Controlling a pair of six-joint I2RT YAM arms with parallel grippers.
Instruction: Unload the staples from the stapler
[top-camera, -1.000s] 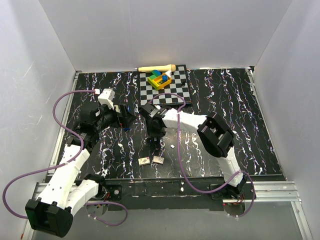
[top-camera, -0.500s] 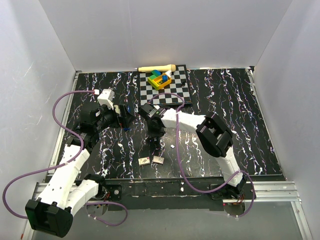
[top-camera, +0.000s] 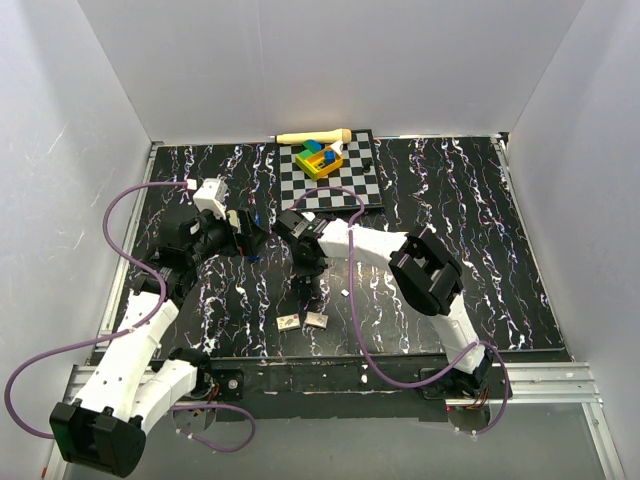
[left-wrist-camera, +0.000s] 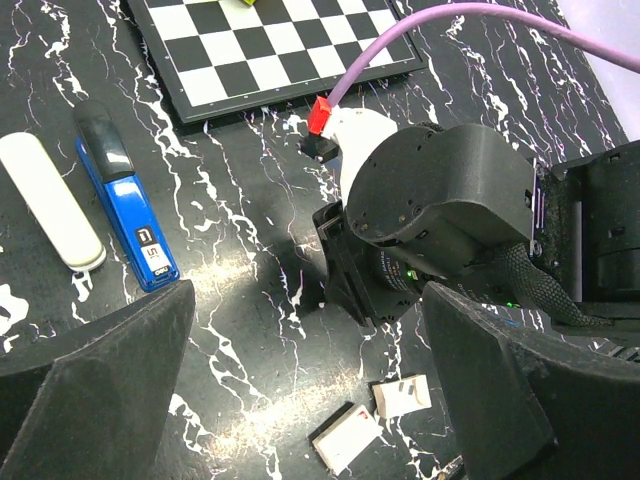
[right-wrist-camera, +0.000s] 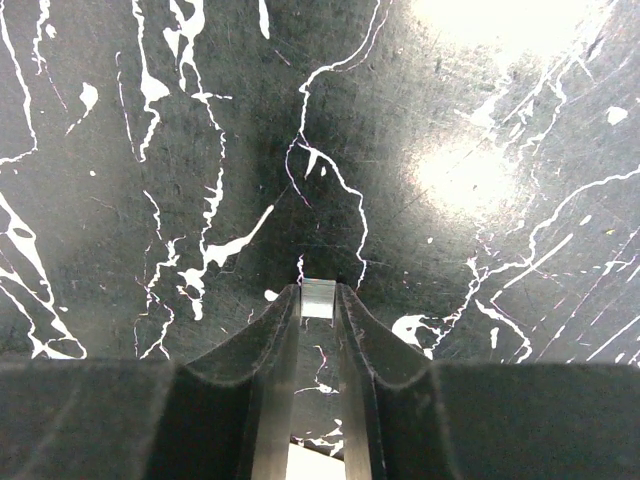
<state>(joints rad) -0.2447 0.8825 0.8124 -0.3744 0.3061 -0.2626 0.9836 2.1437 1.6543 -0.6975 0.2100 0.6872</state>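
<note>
The blue stapler (left-wrist-camera: 125, 200) with its black end lies flat on the dark marbled table, left of the chessboard, in the left wrist view. My left gripper (left-wrist-camera: 300, 400) hovers wide open near it and holds nothing. My right gripper (right-wrist-camera: 319, 292) points down at the table just right of the stapler. Its two fingertips press from both sides on a short silvery strip of staples (right-wrist-camera: 318, 303) at table level. In the top view the right gripper (top-camera: 305, 262) sits mid-table, close to the left gripper (top-camera: 245, 238).
A white oblong piece (left-wrist-camera: 50, 215) lies beside the stapler. Two small white cards (left-wrist-camera: 400, 397) (left-wrist-camera: 345, 440) lie near the front. At the back stand a chessboard (top-camera: 345, 185) carrying coloured blocks (top-camera: 320, 158) and a wooden handle (top-camera: 312, 136). White walls enclose the table.
The right gripper has shifted slightly left and back, and its jaws have narrowed onto the staple strip. The left arm has barely moved.
</note>
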